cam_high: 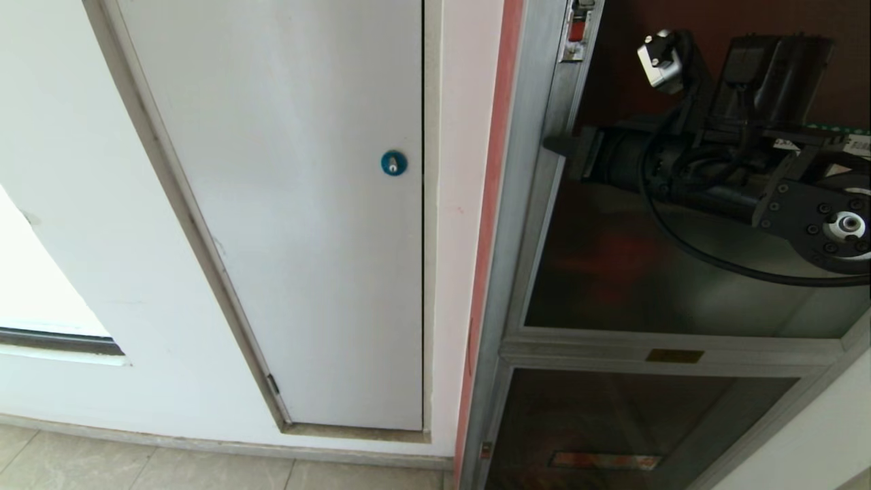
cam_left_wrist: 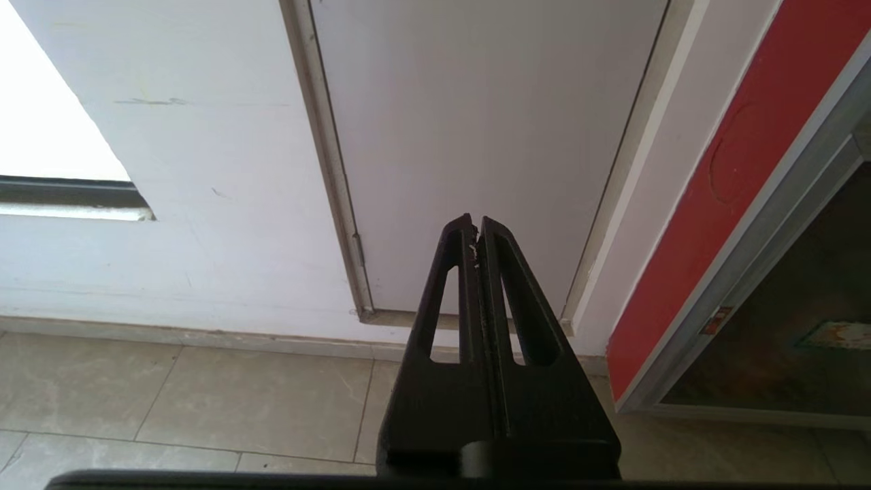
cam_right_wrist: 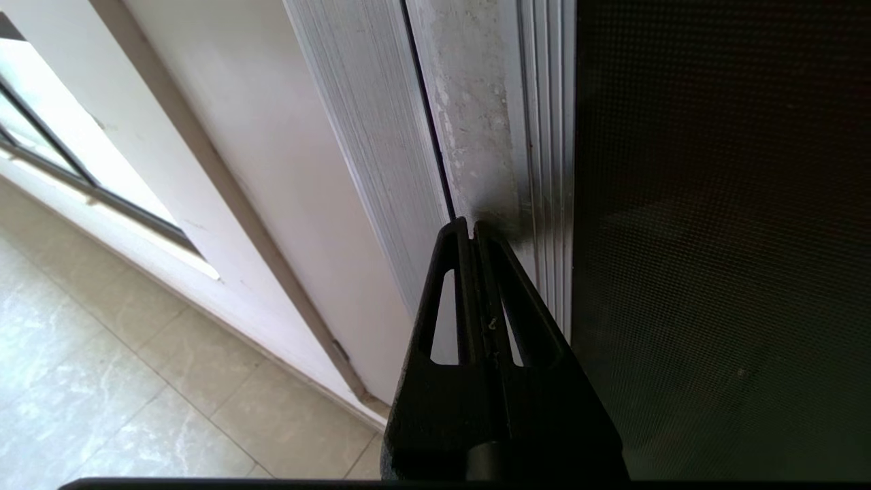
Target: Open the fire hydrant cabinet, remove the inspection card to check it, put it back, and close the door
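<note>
Pressing the clenched right gripper against the door edge at upper right, likely still opening or closing; left gripper clenched, idling.

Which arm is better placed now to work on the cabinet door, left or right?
Right, probably. The right gripper, shut, has its tips at the door frame edge. The left gripper, shut too, hangs low, facing the white panel.
</note>
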You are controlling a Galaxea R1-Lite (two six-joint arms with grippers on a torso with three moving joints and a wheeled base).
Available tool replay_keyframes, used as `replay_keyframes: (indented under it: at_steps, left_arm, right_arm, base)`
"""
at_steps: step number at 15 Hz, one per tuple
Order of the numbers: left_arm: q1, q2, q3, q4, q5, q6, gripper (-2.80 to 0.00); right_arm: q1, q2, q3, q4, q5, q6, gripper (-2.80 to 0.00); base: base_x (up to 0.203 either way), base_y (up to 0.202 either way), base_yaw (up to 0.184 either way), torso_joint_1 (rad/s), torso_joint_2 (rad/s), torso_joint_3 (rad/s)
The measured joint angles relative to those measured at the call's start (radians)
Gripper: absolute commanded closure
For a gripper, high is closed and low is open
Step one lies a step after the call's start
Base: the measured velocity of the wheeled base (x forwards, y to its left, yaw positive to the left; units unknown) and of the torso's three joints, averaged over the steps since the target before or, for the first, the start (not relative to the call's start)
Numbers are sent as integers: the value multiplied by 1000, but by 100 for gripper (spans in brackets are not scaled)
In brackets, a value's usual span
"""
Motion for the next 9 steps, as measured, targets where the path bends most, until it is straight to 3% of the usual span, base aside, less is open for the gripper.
replay_keyframes:
  at_steps: [4,9]
  left_arm:
    - [0,0,0,0,0,0,0]
    - [0,0,0,0,0,0,0]
  right_arm:
    - [1,-21,19,1,-4,2,0]
    - [59,-121,94,3,-12,4,0]
  base:
    - [0,0,0,0,0,0]
    - [0,0,0,0,0,0]
